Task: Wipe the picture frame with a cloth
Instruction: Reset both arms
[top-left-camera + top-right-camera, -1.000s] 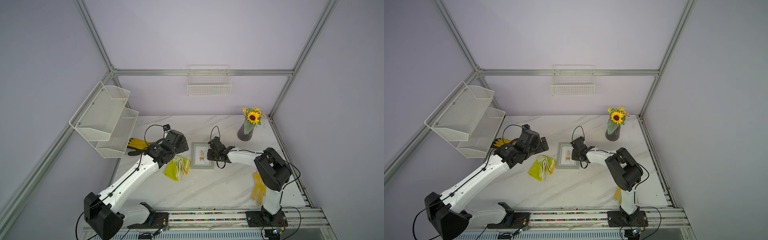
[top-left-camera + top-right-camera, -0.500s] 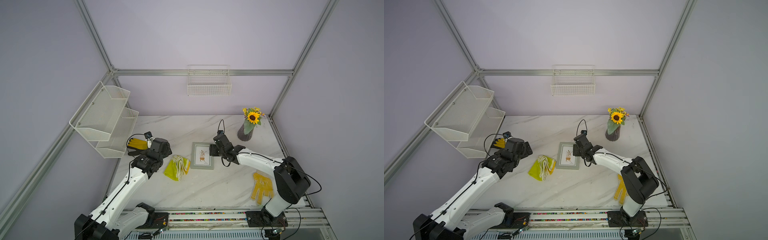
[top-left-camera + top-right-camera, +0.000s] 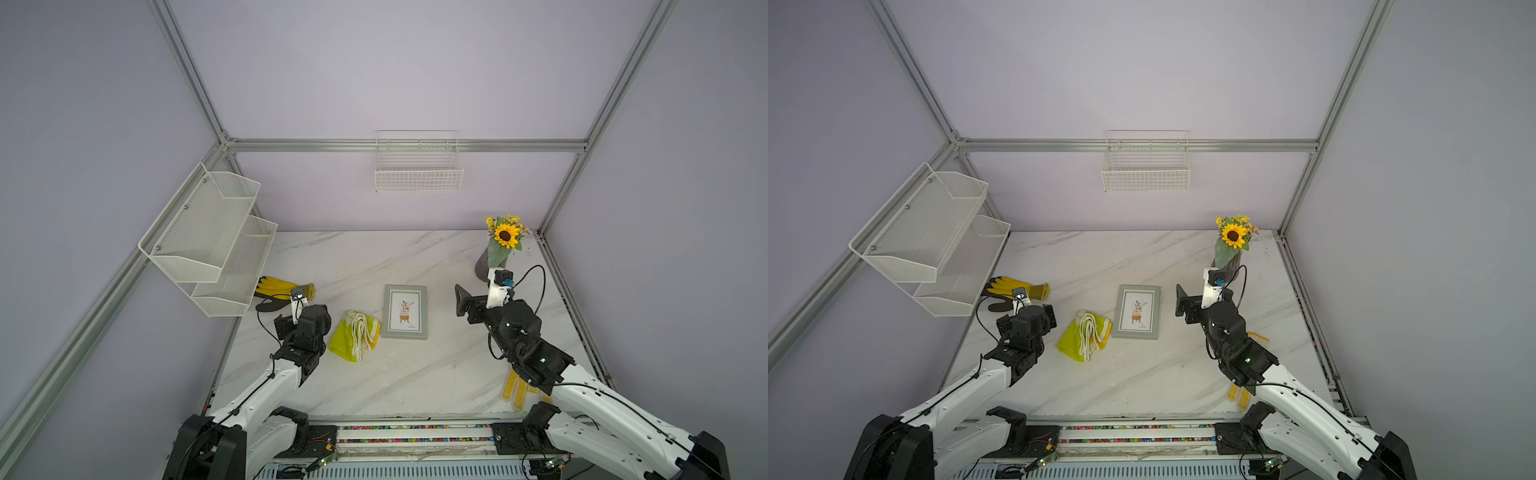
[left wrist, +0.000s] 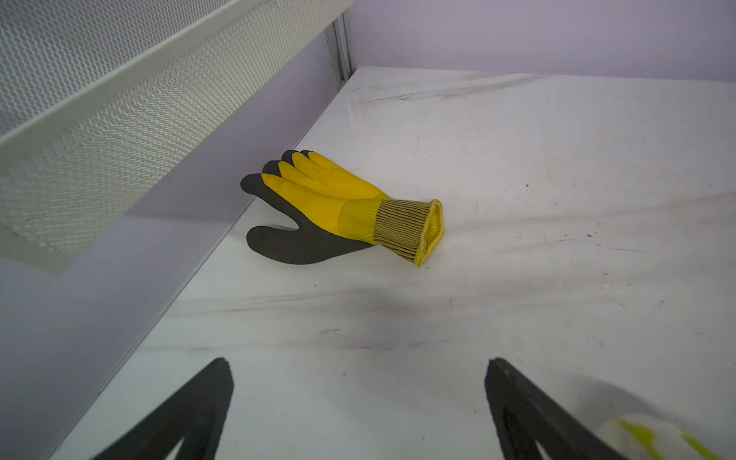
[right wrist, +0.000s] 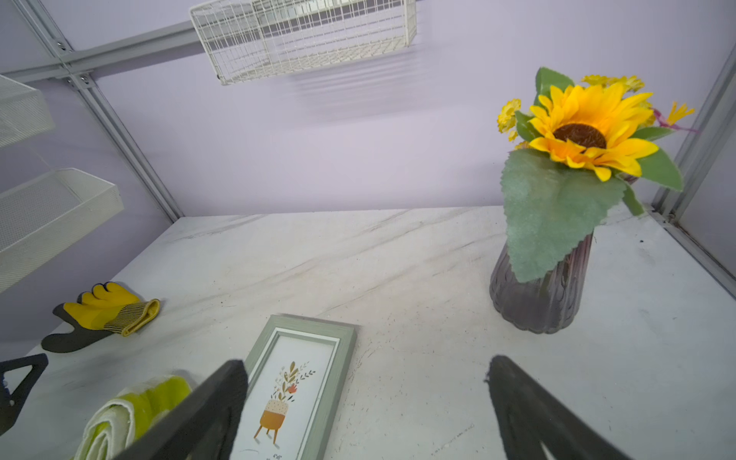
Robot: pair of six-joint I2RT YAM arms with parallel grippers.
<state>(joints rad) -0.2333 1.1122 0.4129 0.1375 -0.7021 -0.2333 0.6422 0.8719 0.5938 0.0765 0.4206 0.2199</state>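
Grey-green picture frame (image 3: pixel 404 311) flat — cloth (image 3: pixel 354 335) beside

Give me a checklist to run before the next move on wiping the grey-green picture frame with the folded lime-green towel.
1. Left gripper fingers apart, nothing between them: ok.
2. Right gripper fingers apart, empty: ok.
3. Folded lime-green and yellow striped cloth lies free on the white marble table: ok.
4. Small grey-green rectangular picture frame flat, print up, uncovered: ok.
5. Cloth held for wiping: not ok, neither gripper has it.
6. Gap between cloth and frame: small.
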